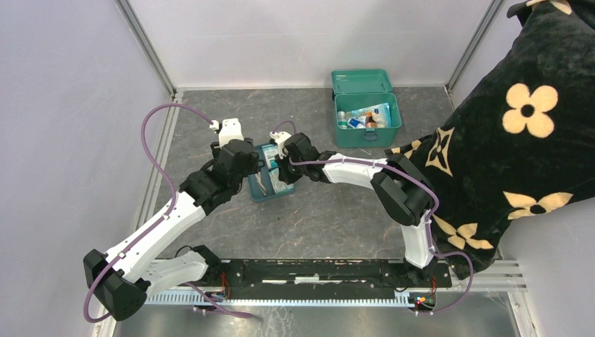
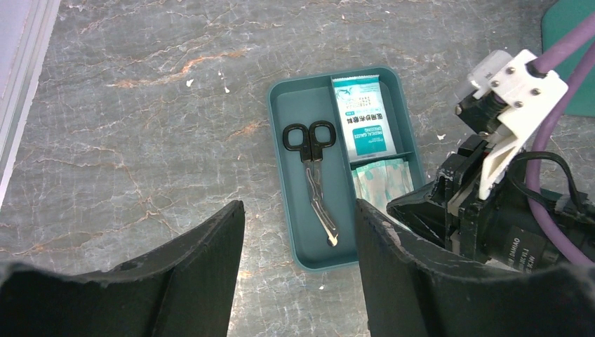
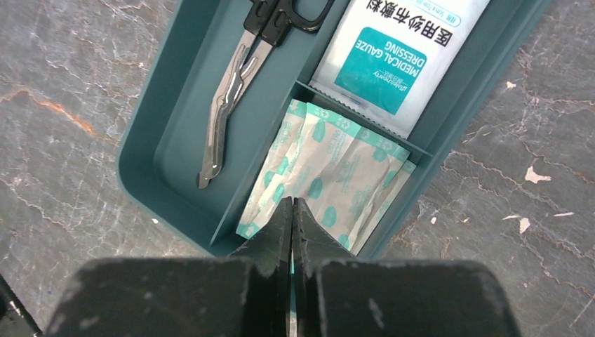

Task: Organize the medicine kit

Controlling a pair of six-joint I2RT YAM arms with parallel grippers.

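The teal medicine kit [image 1: 395, 119] stands open at the back of the table, lid [image 1: 361, 81] raised, with bottles and packets inside. A shallow teal divided tray [image 1: 261, 193] lies mid-table between both grippers. It holds black-handled scissors [image 2: 314, 175], a white medical gauze packet [image 2: 363, 116] and several spotted plaster packets [image 3: 337, 175]. My left gripper [image 2: 300, 210] hovers open high up by the tray's left side, nothing between its fingers. My right gripper [image 3: 292, 203] is shut, its tip over the plaster packets.
A black cushion with cream flowers [image 1: 519, 126] fills the right side, close to the kit. Pale walls and metal rails [image 1: 158, 147] enclose the grey stone-patterned table. The right arm's wrist [image 2: 505, 175] crowds the tray's right edge in the left wrist view.
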